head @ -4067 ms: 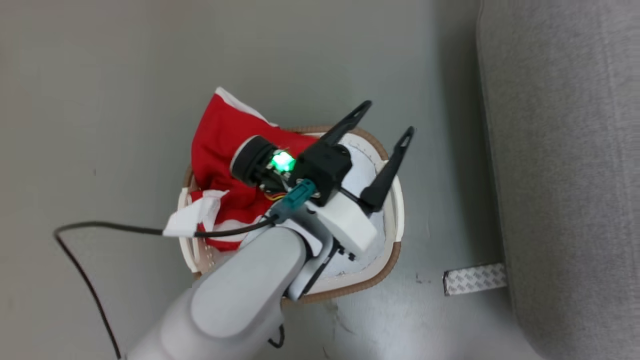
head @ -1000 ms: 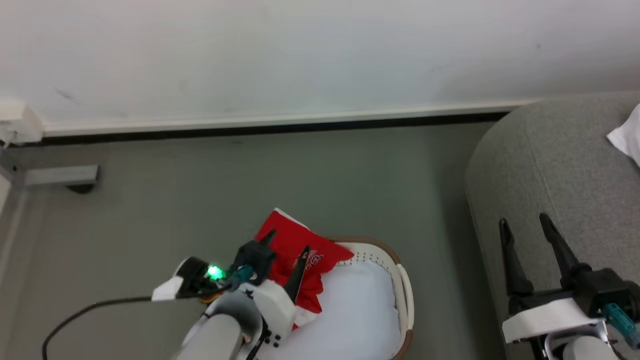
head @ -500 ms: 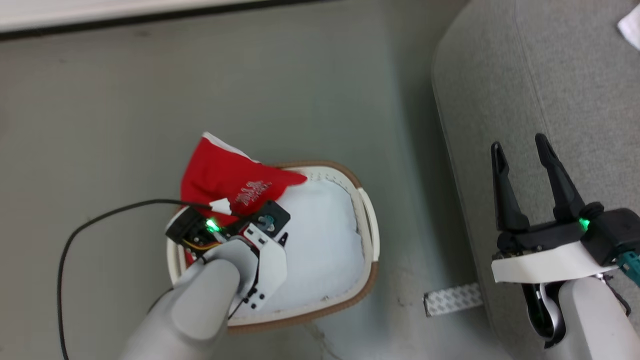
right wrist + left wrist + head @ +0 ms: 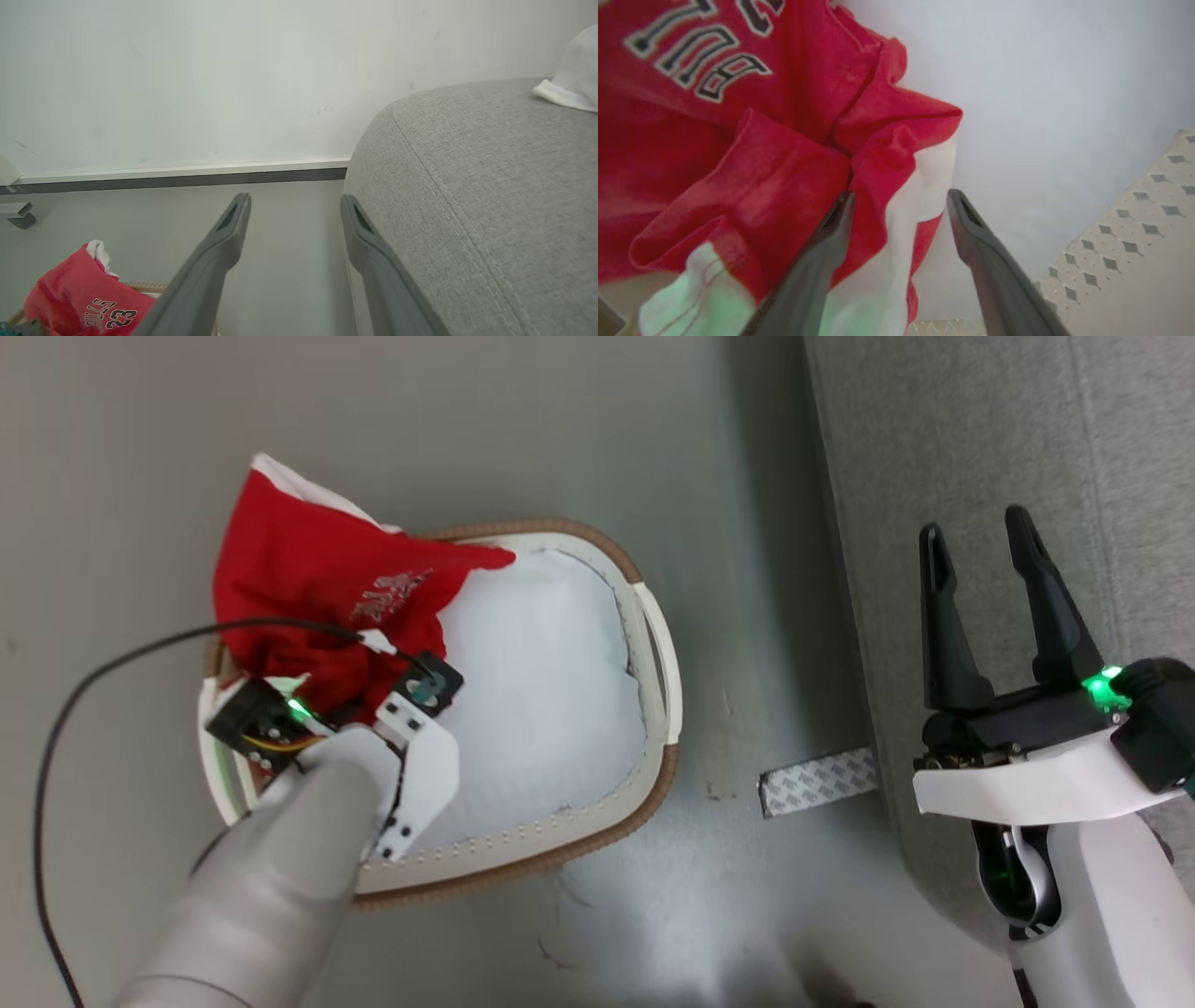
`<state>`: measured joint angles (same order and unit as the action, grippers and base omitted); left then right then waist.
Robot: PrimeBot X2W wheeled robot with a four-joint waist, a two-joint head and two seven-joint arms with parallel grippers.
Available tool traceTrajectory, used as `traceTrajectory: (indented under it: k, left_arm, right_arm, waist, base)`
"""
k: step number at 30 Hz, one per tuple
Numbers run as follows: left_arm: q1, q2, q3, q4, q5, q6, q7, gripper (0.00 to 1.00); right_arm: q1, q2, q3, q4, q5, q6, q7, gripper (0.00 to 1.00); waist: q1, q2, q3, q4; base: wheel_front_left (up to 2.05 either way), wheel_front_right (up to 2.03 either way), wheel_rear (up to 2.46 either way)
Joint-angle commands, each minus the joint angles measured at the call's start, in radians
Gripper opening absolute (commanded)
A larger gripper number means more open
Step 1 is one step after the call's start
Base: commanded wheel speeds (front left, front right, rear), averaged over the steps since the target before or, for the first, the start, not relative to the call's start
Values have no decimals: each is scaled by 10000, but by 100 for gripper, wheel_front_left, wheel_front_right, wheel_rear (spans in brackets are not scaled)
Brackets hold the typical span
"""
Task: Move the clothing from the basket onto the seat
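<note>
The clothing (image 4: 308, 588) is a red jersey with white trim, bunched at the far left of the basket (image 4: 560, 845) and spilling over its brown rim. My left arm (image 4: 411, 775) points straight down into the basket. In the left wrist view my left gripper (image 4: 900, 198) is open, and a red and white fold of the clothing (image 4: 896, 154) lies between its fingers. My right gripper (image 4: 974, 527) is open and holds nothing, hovering over the edge of the grey seat (image 4: 980, 429). The right wrist view shows the right gripper (image 4: 295, 201) beside the seat (image 4: 467, 186).
A smooth white sheet (image 4: 541, 691) lines the basket's bottom, and the perforated wall (image 4: 1134, 224) stands close to my left fingers. A black cable (image 4: 93, 663) loops left of the basket. A tape strip (image 4: 817, 782) lies on the floor. A white cloth (image 4: 570, 84) rests on the seat.
The head camera has tilted down, shifting the whole picture. My left gripper has gone down into the basket, open, onto the red clothing. The right gripper stays open beside the seat.
</note>
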<state>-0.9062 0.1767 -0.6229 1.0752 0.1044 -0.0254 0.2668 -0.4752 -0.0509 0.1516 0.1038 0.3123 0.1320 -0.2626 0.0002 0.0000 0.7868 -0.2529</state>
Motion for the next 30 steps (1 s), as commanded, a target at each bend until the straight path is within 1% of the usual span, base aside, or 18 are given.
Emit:
traceTrajectory:
  k: [1,10,11,12,13,14,15,18,22,27,30]
  left_arm:
    - [-153,132,-5,68,49,28,39,100]
    - [-894,537,-130,530,133,260,-53,100]
    - [-940,560,-139,600,124,264,-39,95]
    - [-973,576,-134,661,83,274,-36,48]
    - [-1005,583,-127,708,39,296,-50,41]
    - [-1027,591,-131,744,8,329,-86,17]
    - [-1040,601,-127,767,-18,338,-153,0]
    - [-960,578,-131,822,-131,358,-399,0]
    - [-724,239,-58,826,-400,354,-794,0]
    - [-249,-276,153,686,-947,198,-1506,0]
    - [179,-577,308,576,-1288,81,-2015,0]
  right_arm:
    - [-146,6,1,-51,96,-26,-32,100]
    - [-396,6,290,-368,455,-26,-32,100]
    - [-370,5,314,-400,534,-26,-33,100]
    - [-337,3,319,-421,586,-26,-32,100]
    - [-296,6,323,-434,628,-26,-32,100]
    - [-252,6,321,-432,680,-26,-32,100]
    - [-219,5,307,-424,703,-26,-32,100]
    - [-145,6,307,-310,754,-26,-33,100]
    - [-49,5,169,-98,719,-26,-33,100]
    - [274,3,-164,224,438,-26,-33,100]
    - [602,2,-284,507,233,-26,-33,100]
  waist:
    - [-2,0,266,-84]
    - [-2,0,1099,-451]
    - [-2,0,1171,-495]
    - [-2,0,1233,-536]
    - [-2,0,1287,-565]
    - [-2,0,1320,-590]
    - [-2,0,1339,-609]
    - [-2,0,1260,-632]
    - [-2,0,737,-450]
    - [-2,0,-494,32]
    - [-2,0,-1452,367]
  base:
    - [0,0,0]
    - [0,0,0]
    - [0,0,0]
    - [0,0,0]
    - [0,0,0]
    - [0,0,0]
    - [0,0,0]
    - [0,0,0]
    - [0,0,0]
    - [0,0,0]
    - [0,0,0]
